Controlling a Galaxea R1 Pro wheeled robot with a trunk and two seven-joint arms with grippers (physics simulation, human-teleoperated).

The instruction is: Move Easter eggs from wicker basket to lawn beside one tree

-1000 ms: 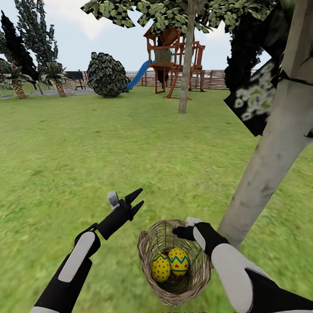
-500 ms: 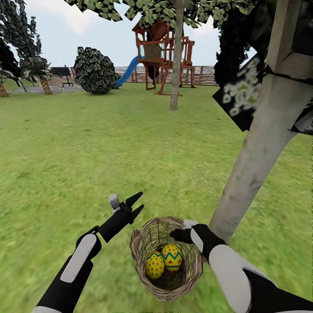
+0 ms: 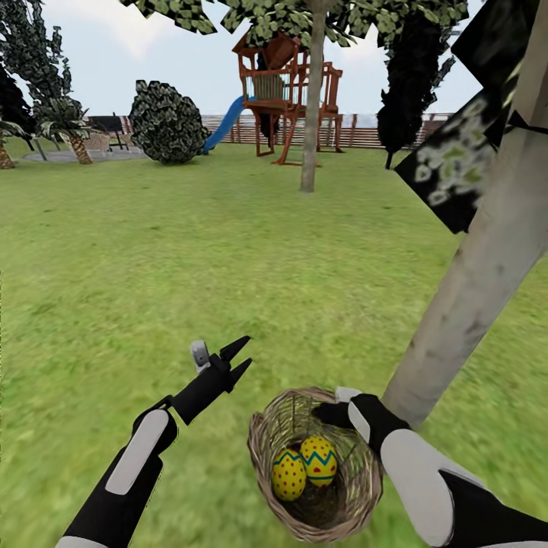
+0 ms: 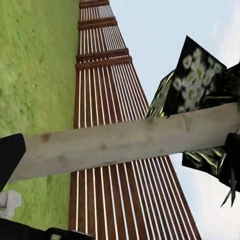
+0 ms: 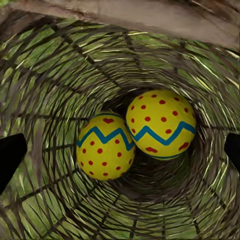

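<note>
Lawn: wide mottled green grass lawn (image 3: 190,259) lay open ahead.
Tree: smooth pale grey trunk (image 3: 487,266) leaned just beside the basket.
Basket: round grey-brown woven-twig basket (image 3: 266,449), the open right gripper (image 3: 335,411) inside its mouth.
Eggs: two yellow red-dotted, blue-zigzag eggs (image 5: 132,132) touched inside.
Left gripper (image 3: 237,359): parted, empty.

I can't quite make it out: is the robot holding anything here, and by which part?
The right gripper is open and holds nothing, reaching into the wicker basket, beside the tree. The left gripper is open and holds nothing.
</note>
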